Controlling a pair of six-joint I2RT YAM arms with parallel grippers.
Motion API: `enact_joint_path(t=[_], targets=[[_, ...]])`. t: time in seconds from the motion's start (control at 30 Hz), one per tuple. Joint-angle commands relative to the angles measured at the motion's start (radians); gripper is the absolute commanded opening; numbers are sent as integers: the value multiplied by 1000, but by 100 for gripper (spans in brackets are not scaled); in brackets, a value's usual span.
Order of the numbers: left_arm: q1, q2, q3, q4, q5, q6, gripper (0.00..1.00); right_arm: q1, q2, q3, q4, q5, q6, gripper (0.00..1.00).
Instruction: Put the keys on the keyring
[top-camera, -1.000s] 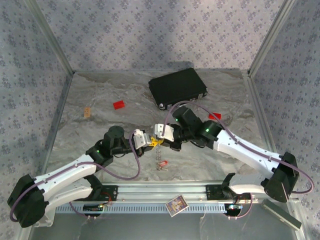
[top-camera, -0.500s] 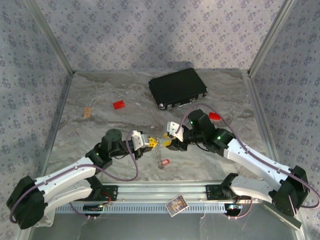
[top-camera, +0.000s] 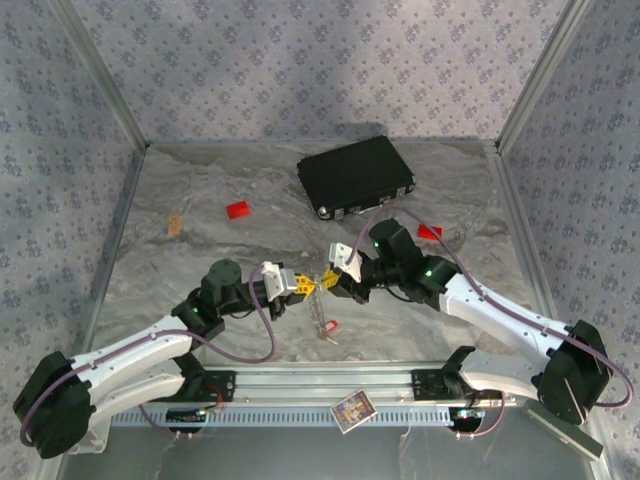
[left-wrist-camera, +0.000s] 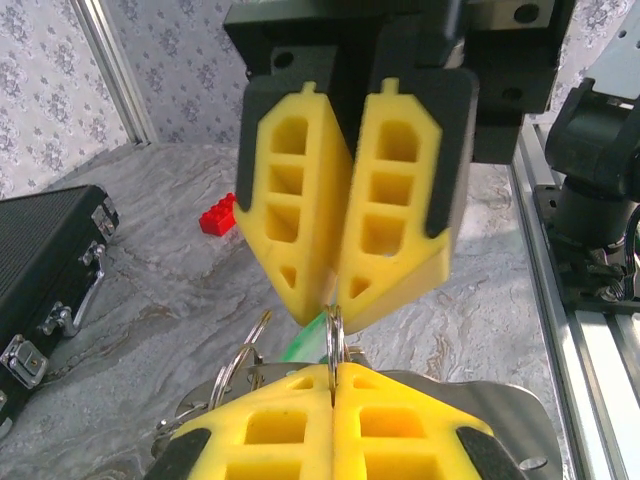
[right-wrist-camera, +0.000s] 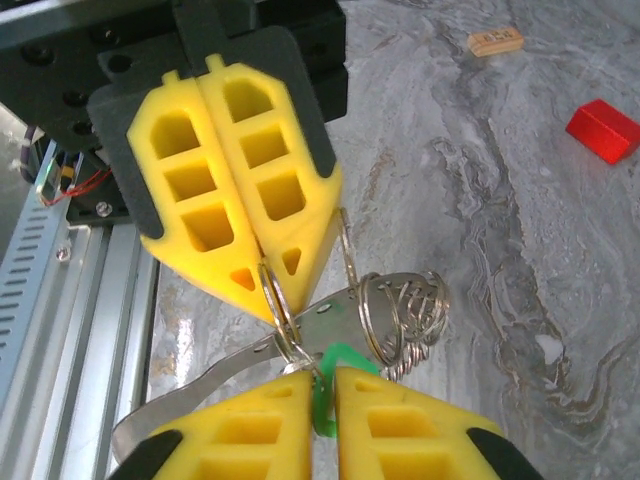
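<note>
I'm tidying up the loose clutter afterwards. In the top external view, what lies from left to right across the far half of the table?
small tan piece → red block → black case → second red block

no text or number can be read; the print on the small card (top-camera: 351, 410) is too blurred

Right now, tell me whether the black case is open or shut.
Shut. The black case lies flat, lid down on its base; no gap shows along the latched edge in the left wrist view.
</note>
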Motion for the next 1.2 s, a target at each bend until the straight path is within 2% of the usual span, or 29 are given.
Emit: enact_joint_path(t=[0.0,0.17,0.33,0.5,0.63,0.73,0.93,1.17], targets=[[0,-14,7,61,34,-10,0,1,3,21,-26,-19,-3,7],[-1,-10,7,83,62,-10,0,7,24,37,-44,-23,-7,0],[-1,-5,17,81,78,4,0,28,70,78,-103,-22,-29,0],[-2,-5,22,59,49,31,0,29,62,91,-133,-10,-44,0],[-7,-4,24,49,37,43,0,23,24,71,-115,6,-48,20],[-8,-1,22,50,38,42,0,19,-1,50,-108,11,-54,26],[-10,0,19,62,45,34,0,22,-31,21,-68,-17,-37,27],[-12,0,18,74,55,27,0,26,-25,18,-36,-20,-31,24]])
